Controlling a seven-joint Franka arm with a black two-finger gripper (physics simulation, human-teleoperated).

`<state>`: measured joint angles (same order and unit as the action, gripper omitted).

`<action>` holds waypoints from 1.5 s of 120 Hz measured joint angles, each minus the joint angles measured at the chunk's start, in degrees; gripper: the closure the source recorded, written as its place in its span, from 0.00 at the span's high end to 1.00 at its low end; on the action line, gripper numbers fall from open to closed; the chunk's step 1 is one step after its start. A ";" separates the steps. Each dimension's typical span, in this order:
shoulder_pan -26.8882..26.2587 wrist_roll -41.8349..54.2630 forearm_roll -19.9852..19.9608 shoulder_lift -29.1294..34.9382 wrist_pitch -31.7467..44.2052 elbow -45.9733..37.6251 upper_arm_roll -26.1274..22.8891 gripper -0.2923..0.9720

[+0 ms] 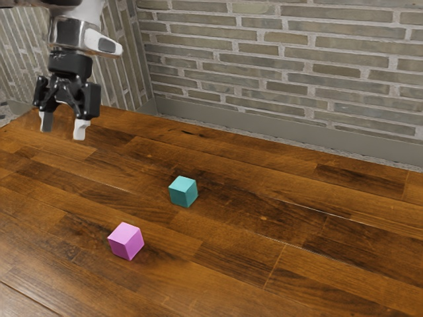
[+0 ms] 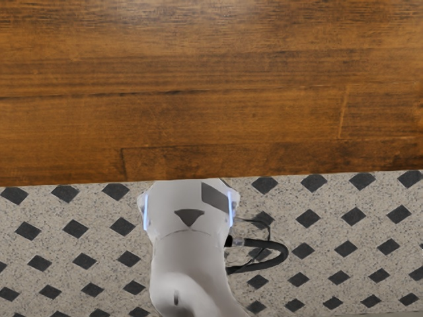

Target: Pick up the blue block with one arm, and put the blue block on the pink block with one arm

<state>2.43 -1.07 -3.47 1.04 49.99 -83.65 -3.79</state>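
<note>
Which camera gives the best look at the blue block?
The exterior view: the blue block sits whole on the table, apart from the pink block. The wrist view faces table wood and patterned floor instead.

The arm (image 1: 78, 30) comes down from the exterior view's upper left, its white and silver wrist (image 1: 82, 36) pointing straight down. The black gripper (image 1: 62, 127) hangs above the table (image 1: 297, 218), over its far corner at the exterior view's left. Its two white-tipped fingers (image 1: 80, 129) stand wide apart and point down. In the wrist view a white arm link (image 2: 188, 251) with a black cable (image 2: 264, 254) stands just beside the table's edge.
</note>
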 joint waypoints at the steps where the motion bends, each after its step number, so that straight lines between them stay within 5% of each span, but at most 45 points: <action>1: -0.05 -0.05 -0.08 -0.06 1.49 -0.36 0.04 0.77; 12: -0.72 -0.50 -0.54 -3.39 14.93 -1.84 0.46 0.77; 29: 1.21 -1.09 -0.32 -21.76 30.93 4.28 0.68 0.77; 45: 1.63 -0.92 1.93 -31.26 46.25 2.43 0.18 0.77; 60: 1.62 -0.41 4.01 -34.87 58.05 0.19 -1.58 0.77; 80: 1.66 -0.03 4.89 -31.37 71.30 -10.71 -1.73 0.77; 156: 2.78 1.81 5.45 -36.71 82.07 -9.03 -1.94 0.76; 180: 3.55 2.08 5.27 -37.89 83.05 -8.52 -2.39 0.66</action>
<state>5.98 1.02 1.80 -36.84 133.04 -92.17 -6.17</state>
